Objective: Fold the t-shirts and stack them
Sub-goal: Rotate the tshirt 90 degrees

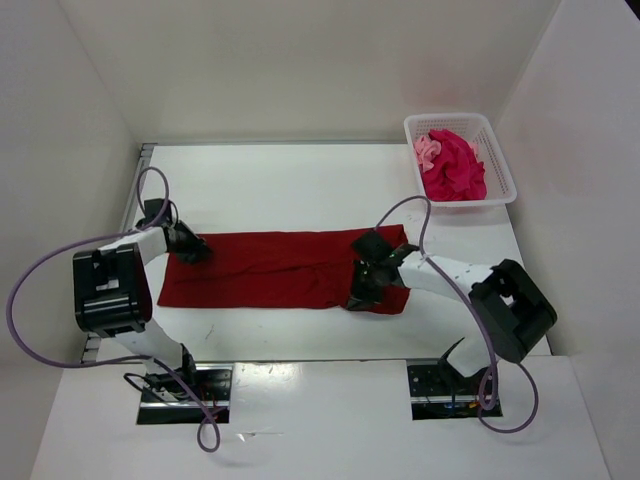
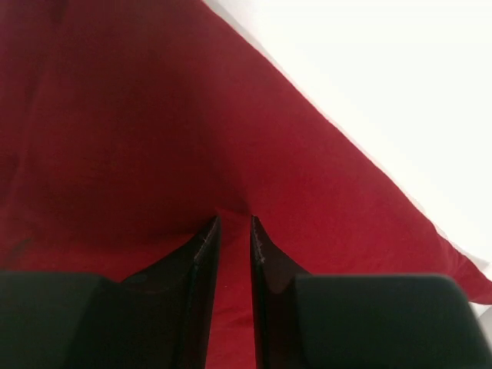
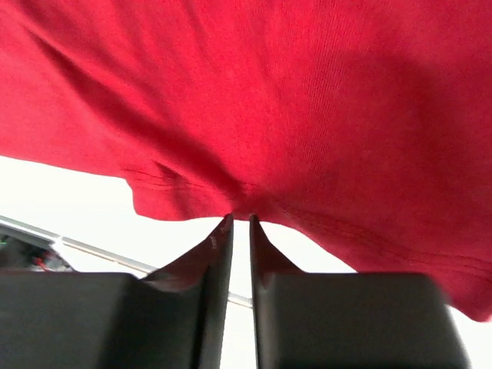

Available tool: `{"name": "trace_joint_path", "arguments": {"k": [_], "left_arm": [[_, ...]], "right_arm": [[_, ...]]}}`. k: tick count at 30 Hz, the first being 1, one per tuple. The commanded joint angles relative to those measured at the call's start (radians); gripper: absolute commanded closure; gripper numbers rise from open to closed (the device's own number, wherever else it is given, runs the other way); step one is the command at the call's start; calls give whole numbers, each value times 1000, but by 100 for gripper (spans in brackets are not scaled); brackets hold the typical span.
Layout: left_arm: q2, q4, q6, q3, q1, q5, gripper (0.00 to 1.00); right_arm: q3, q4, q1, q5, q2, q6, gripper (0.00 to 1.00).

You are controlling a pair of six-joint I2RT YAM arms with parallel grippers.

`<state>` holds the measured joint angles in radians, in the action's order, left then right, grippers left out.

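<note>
So the white table (image 1: 300, 180) takes up most of the top view. Stretched across the middle of it, left to right, is the dark red t-shirt (image 1: 270, 270), lying mostly flat as a long band with a few creases.

The left arm (image 1: 110, 290) reaches in to the shirt's left end, at its far corner. The right arm (image 1: 510, 310) comes in from the right and sits over the shirt's right end.

In the far right corner there's a white mesh basket (image 1: 500, 160), well apart from the red shirt. Most of it is filled by the bright magenta-pink t-shirt (image 1: 455, 170), all bunched up. The light salmon pink t-shirt (image 1: 427, 150) is crumpled against the basket's left side, touching the magenta one.

The left gripper (image 2: 234, 223) has its jaws down to a thin slit, with red cloth running up between them. The creases all pull in toward the tips, but it hasn't closed on the red shirt yet.

The right gripper (image 3: 241, 219) is also nearly closed, just a narrow gap with white table showing through. Its tips sit right at the stitched hem (image 3: 323, 219), where the cloth puckers toward them. Honestly I can't tell if it actually has hold of the hem or is only touching it.
</note>
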<state>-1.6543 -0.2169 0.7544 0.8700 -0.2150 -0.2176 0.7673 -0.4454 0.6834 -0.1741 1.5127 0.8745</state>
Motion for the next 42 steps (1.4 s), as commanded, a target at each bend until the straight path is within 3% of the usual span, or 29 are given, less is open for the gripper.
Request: {"name": "trace_joint_path", "arguments": {"k": [1, 4, 5, 8, 12, 18, 23, 24, 27, 28, 30, 31, 32, 33, 36, 42], "left_arm": [[45, -4, -36, 18, -7, -52, 71], [120, -38, -58, 30, 48, -10, 72], [148, -38, -58, 30, 98, 3, 72], [148, -29, -58, 30, 175, 53, 72], [70, -6, -44, 30, 192, 44, 76], [-7, 27, 3, -22, -15, -75, 76], [-6, 27, 51, -81, -150, -95, 78], [10, 27, 51, -94, -159, -95, 78], [100, 4, 40, -94, -159, -127, 77], [155, -7, 40, -94, -159, -128, 77], [212, -53, 11, -71, -97, -96, 74], [265, -64, 11, -60, -33, -82, 74], [292, -64, 2, -60, 0, -69, 72], [329, -79, 2, -49, 32, -49, 70], [367, -104, 2, -8, 145, -23, 67], [398, -104, -7, 4, 296, -23, 63]], "right_arm": [[87, -24, -63, 56, -72, -38, 80], [154, -24, -175, 56, -53, -83, 80], [185, -24, -195, 70, -37, -92, 84], [237, 19, -248, 107, 68, -104, 99], [280, 71, -288, 166, 202, -106, 100], [381, 102, -312, 211, 366, -95, 100], [570, 102, -312, 167, 519, -95, 100], [642, 84, -312, 154, 568, -95, 100], [1063, -70, -291, 120, 834, -106, 100], [1335, -119, -279, 110, 980, -106, 100], [1653, -293, -253, 82, 1139, -117, 100], [2036, -359, -252, 47, 1311, -117, 100], [2240, -413, -240, 26, 1398, -108, 100], [2242, -389, -249, -25, 1440, -64, 100], [1997, -218, -240, -70, 1189, -63, 99], [2103, -462, -220, -1, 956, -278, 86]]}}
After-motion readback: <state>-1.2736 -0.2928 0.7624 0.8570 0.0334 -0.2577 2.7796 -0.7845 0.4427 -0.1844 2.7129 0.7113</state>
